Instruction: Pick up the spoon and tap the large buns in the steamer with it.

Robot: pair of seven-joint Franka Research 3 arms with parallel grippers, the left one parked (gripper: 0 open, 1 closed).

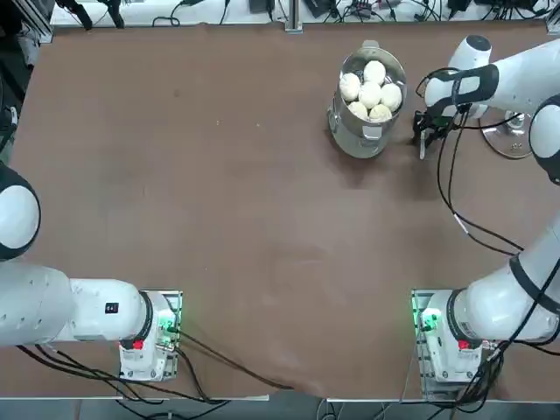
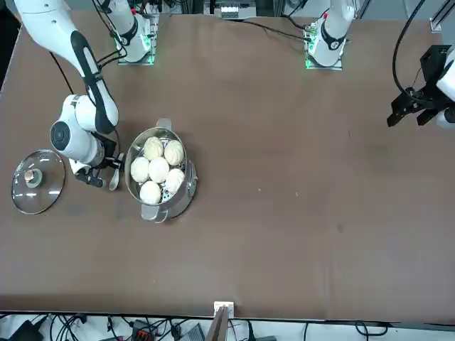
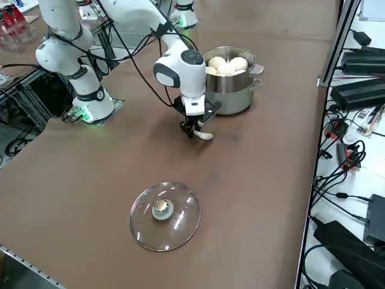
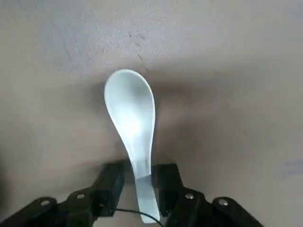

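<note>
The small white ceramic-looking soup spoon (image 4: 131, 127) lies flat on the brown table (image 1: 219, 219) just beside the round shiny steel steamer (image 1: 366, 131), where six smooth white large buns (image 1: 371, 90) sit clustered. The right gripper (image 4: 138, 182) is low over it, its black fingers (image 4: 110, 182) apart, straddling the handle, seemingly about to pinch it for lifting. Only the wrist view shows the handle between the fingers; the overhead view hides the spoon beneath the hand, while the side view shows just its bowl peeking out beside the round glass lid's (image 3: 165, 215) side of the pot.

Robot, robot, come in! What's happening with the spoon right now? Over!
Right gripper low at the table, fingers either side of the spoon handle. Buns waiting in steamer alongside. Nothing in the way.
</note>
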